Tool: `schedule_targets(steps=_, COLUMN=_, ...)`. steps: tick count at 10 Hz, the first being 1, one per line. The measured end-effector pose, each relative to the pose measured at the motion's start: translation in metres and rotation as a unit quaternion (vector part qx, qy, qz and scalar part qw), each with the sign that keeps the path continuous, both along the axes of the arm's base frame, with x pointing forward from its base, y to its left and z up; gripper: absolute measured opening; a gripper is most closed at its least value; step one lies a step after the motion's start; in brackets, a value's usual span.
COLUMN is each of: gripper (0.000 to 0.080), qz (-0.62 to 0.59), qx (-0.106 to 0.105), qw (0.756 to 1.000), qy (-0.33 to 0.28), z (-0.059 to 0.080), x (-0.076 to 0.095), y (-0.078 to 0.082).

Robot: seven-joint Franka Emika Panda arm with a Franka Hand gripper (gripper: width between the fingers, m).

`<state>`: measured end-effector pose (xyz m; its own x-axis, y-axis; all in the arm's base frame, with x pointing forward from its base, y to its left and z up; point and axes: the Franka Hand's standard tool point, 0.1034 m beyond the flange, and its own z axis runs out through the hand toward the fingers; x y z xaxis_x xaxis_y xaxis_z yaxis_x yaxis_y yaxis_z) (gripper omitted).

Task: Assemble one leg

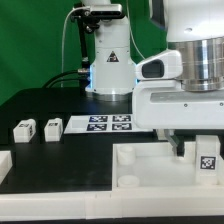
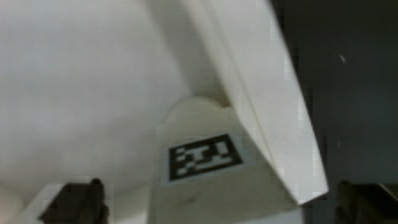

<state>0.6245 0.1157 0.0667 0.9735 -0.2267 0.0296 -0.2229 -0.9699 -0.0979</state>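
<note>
The end effector [image 1: 196, 150] is hanging low at the exterior view's right, over the near right corner of the large white tray-like piece [image 1: 140, 172] that is lying on the black worktop [image 1: 40, 105]. A leg [image 1: 208, 161] with its tag facing the camera is sitting between the fingers [image 1: 181, 150], which are open around it. In the wrist view the same leg [image 2: 217, 150] is showing its tag between the dark fingertips [image 2: 75, 203]. Two more legs [image 1: 22, 130] [image 1: 52, 128] are lying side by side at the left, well apart from the tray. The marker board [image 1: 108, 123] is lying farther back, centre.
</note>
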Motion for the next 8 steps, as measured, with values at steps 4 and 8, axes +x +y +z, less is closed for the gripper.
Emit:
schedule_targets(steps=4, gripper=0.0552, qz=-0.062, qx=0.006, qw=0.998, qy=0.006, z=-0.0014, x=-0.0009, y=0.001)
schedule_targets(steps=8, gripper=0.0294, qz=-0.269, qx=0.019, qw=0.962, qy=0.028, z=-0.0014, x=-0.0011, y=0.0025)
